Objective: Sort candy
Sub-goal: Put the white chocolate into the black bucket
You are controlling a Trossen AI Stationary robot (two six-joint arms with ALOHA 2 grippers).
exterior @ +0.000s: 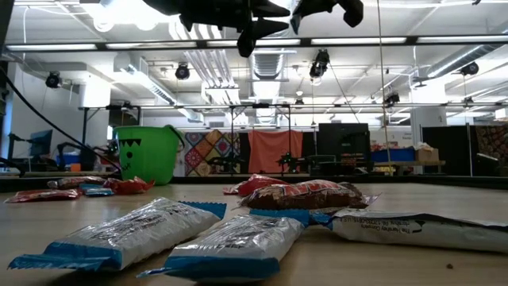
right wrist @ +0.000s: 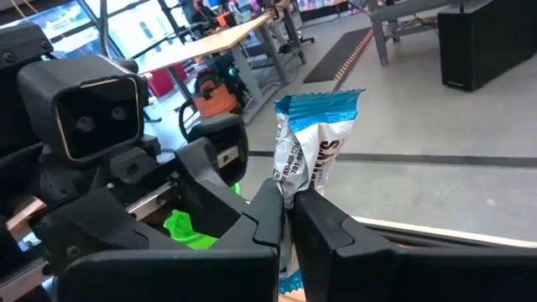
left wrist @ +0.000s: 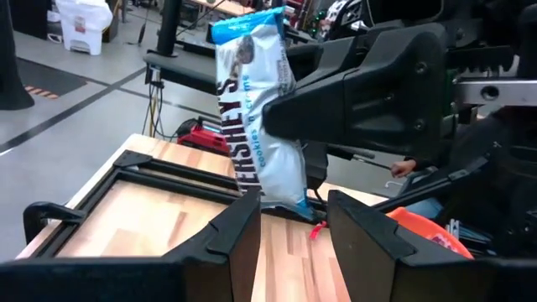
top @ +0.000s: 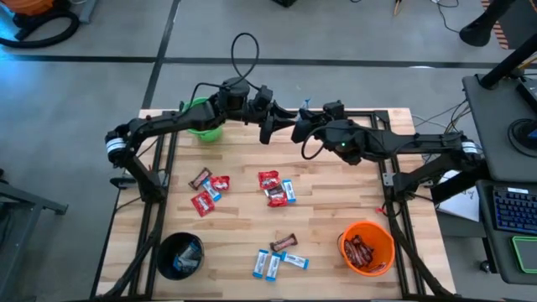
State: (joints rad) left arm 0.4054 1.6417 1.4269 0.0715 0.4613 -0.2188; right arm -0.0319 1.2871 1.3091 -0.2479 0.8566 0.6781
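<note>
A blue-and-white candy packet (left wrist: 252, 109) hangs in the air over the table's far middle, with my right gripper (right wrist: 288, 218) shut on it. My left gripper (left wrist: 294, 231) faces it from the left. It is open, its fingers standing apart just short of the packet's lower end and touching nothing. From above, the two grippers meet nose to nose: left gripper (top: 267, 128), right gripper (top: 299, 130). More candy lies on the wooden table: red packets (top: 203, 201), blue-and-white packets (top: 273, 264) and brown bars (top: 284, 242). My right gripper pinches the packet's middle (right wrist: 291, 186) between its two fingers. The fingers come in level from the table's right and lie across the packet's length. The packet stands upright in the hold, one crimped end (right wrist: 319, 105) up, lifted clear of the table.
A green bucket (top: 204, 120) stands at the far left, close behind my left arm. A black bucket (top: 180, 254) holding blue-and-white packets is at the near left. An orange bucket (top: 367, 247) with brown bars is at the near right. Black frame rails (top: 159, 184) run along both table sides.
</note>
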